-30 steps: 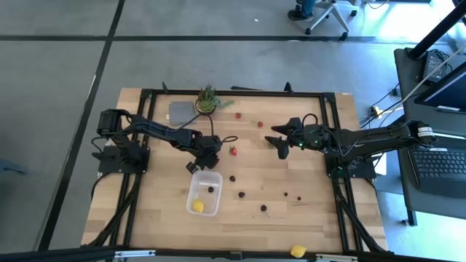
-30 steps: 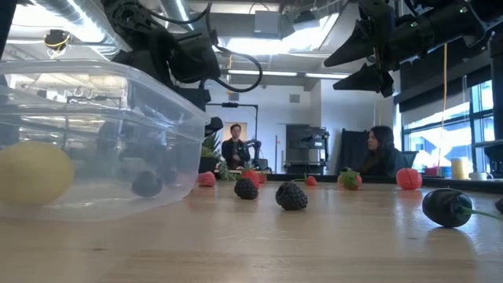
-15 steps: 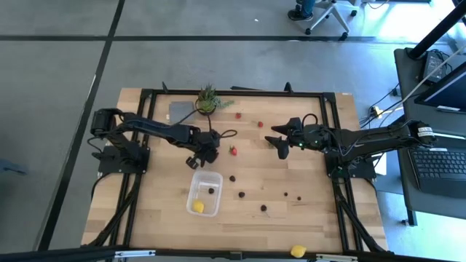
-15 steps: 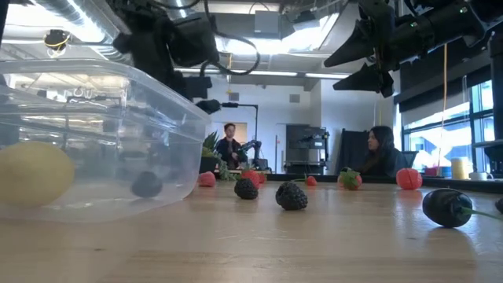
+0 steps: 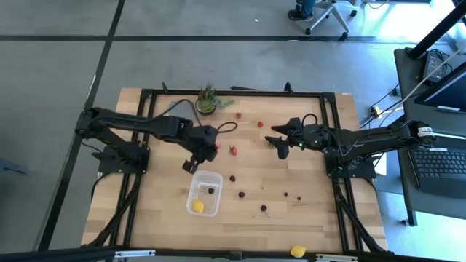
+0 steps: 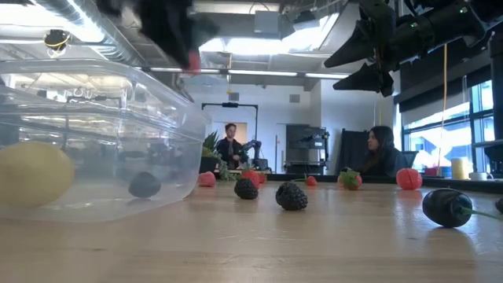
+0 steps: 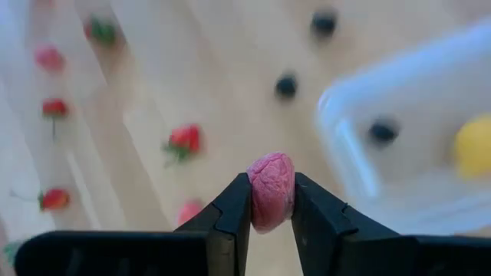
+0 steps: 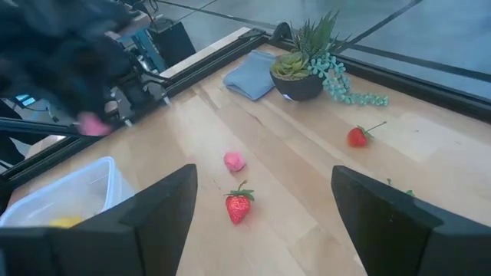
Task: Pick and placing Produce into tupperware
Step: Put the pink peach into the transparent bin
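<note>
While the left gripper (image 7: pixel 271 201) hangs in the air just beyond the tub's far edge, its jaws are clamped on a pink wrinkled berry (image 7: pixel 271 188), one finger on each side (clean pinch, piece sits right at the tips). In the high view that gripper (image 5: pixel 191 164) is just off the tub's corner nearest the left arm's base.

The tupperware (image 5: pixel 216 178) sits flat on the wooden table (image 5: pixel 160 218), lidless. Inside: a yellow lemon piece (image 5: pixel 198 207) at the near end and one dark berry (image 5: pixel 211 191) mid-tub.

Loose produce on the table:
- a red strawberry (image 5: pixel 234 151) just beside the left gripper
- another pink piece (image 8: pixel 234 160) near that strawberry
- a second strawberry (image 5: pixel 259 124) farther back
- dark berries (image 5: pixel 241 194) scattered between the tub and the right arm's side
- a yellow piece (image 5: pixel 297 251) at the front edge, well apart from the rest

Right gripper (image 5: pixel 278 141) is raised over the table, jaws spread wide, nothing between them.

The potted plant (image 5: pixel 207 99) stands at the back edge.
</note>
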